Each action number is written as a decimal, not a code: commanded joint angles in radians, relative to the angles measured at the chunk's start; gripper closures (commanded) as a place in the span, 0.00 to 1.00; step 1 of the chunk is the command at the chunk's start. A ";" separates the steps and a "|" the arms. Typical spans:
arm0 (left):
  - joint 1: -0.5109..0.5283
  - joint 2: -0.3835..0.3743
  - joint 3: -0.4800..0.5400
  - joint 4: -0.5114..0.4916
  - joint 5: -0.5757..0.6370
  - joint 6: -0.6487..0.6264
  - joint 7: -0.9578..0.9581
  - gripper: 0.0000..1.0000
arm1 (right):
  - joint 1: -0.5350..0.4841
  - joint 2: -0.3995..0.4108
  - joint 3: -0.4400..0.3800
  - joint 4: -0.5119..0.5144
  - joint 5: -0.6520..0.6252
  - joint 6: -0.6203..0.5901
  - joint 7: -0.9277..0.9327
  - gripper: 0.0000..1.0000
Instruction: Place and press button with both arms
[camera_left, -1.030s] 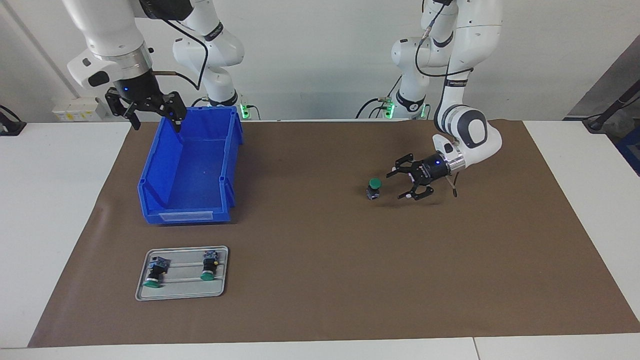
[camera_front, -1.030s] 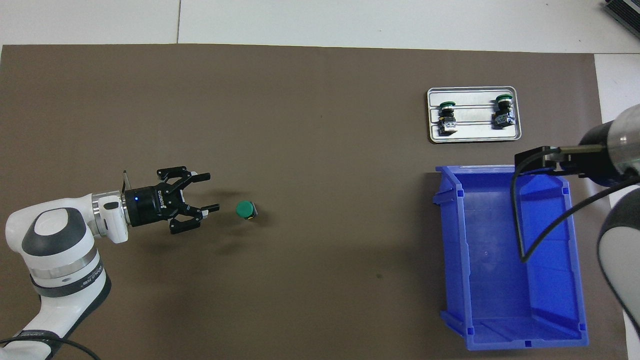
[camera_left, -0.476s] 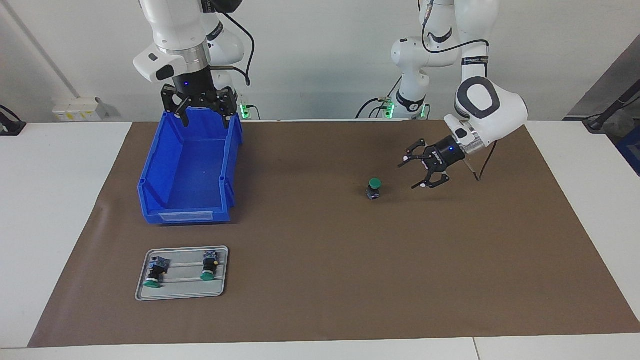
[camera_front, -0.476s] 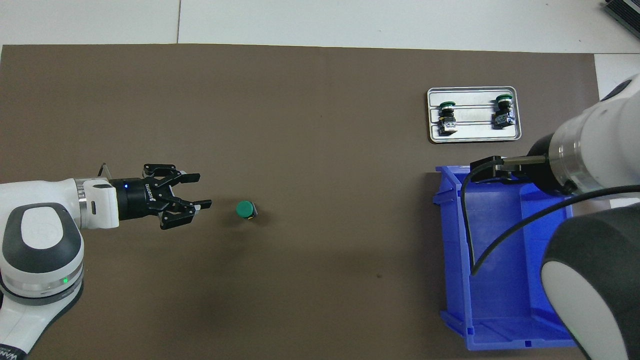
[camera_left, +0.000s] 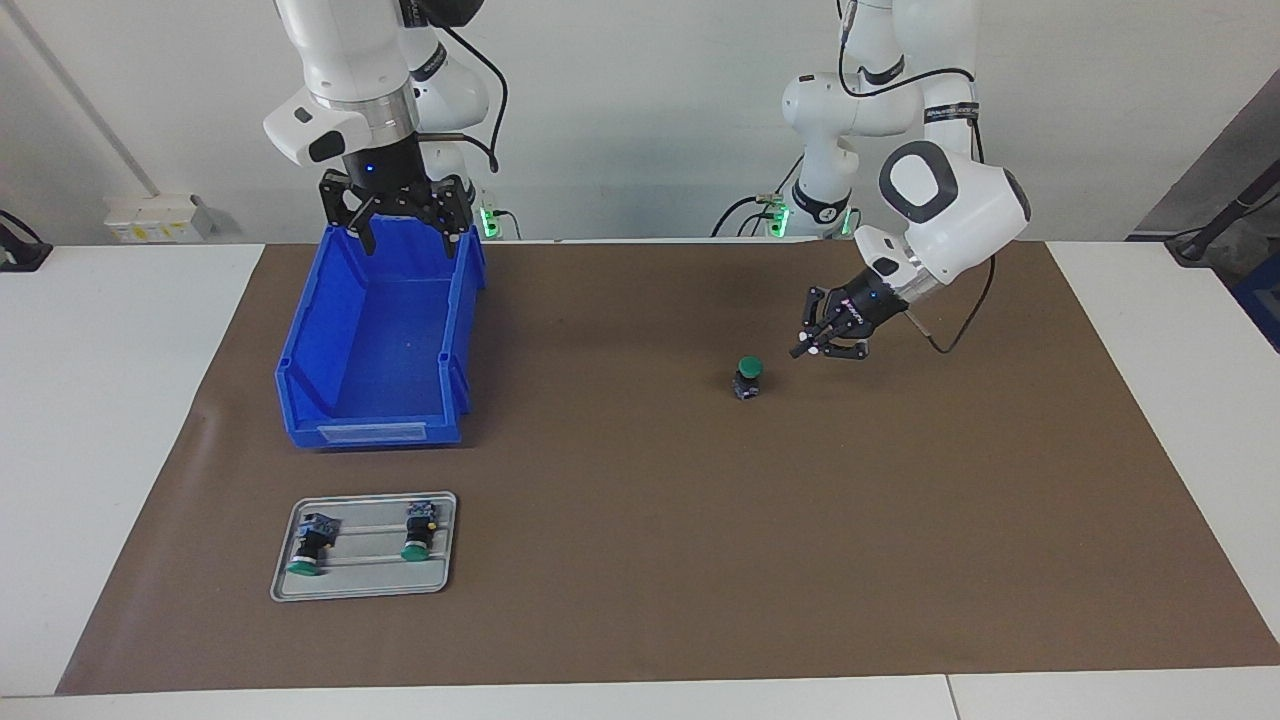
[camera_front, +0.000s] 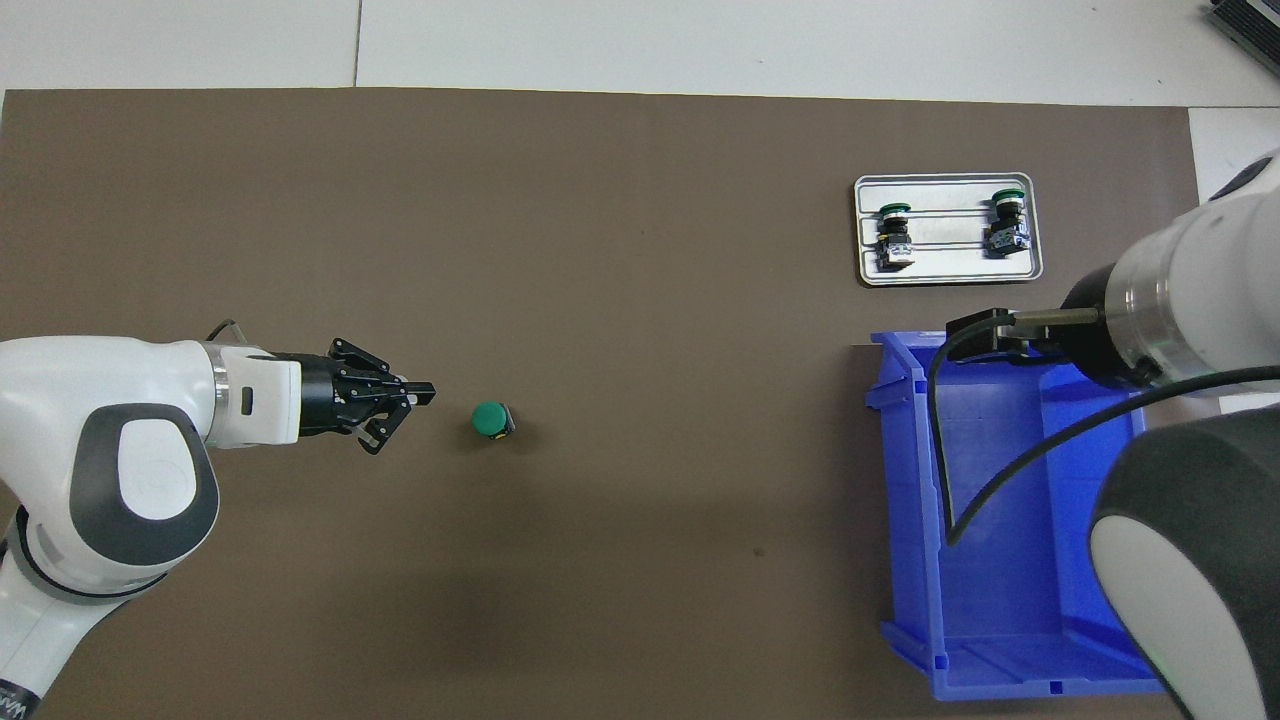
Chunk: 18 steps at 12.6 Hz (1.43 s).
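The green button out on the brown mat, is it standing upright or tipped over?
Upright. The green button stands on its block base on the brown mat, round cap on top; the overhead view shows mostly the cap.

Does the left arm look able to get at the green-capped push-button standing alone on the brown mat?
Probably yes: the left pincer, shut, hangs close beside the green-capped push-button, with only bare brown mat between them.

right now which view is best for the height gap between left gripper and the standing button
The facing view: the shut left gripper hangs above and beside the button. The overhead view shows only their sideways spacing.
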 joint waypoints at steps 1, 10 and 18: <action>-0.090 0.002 -0.002 -0.006 0.037 0.129 -0.076 1.00 | -0.009 -0.018 0.006 -0.025 0.016 0.012 -0.001 0.00; -0.198 0.023 -0.002 -0.063 0.166 0.248 -0.139 1.00 | 0.038 -0.033 0.007 -0.089 0.127 0.055 0.020 0.00; -0.230 0.091 -0.002 -0.077 0.180 0.292 -0.139 1.00 | 0.040 -0.032 0.009 -0.091 0.127 0.070 0.022 0.00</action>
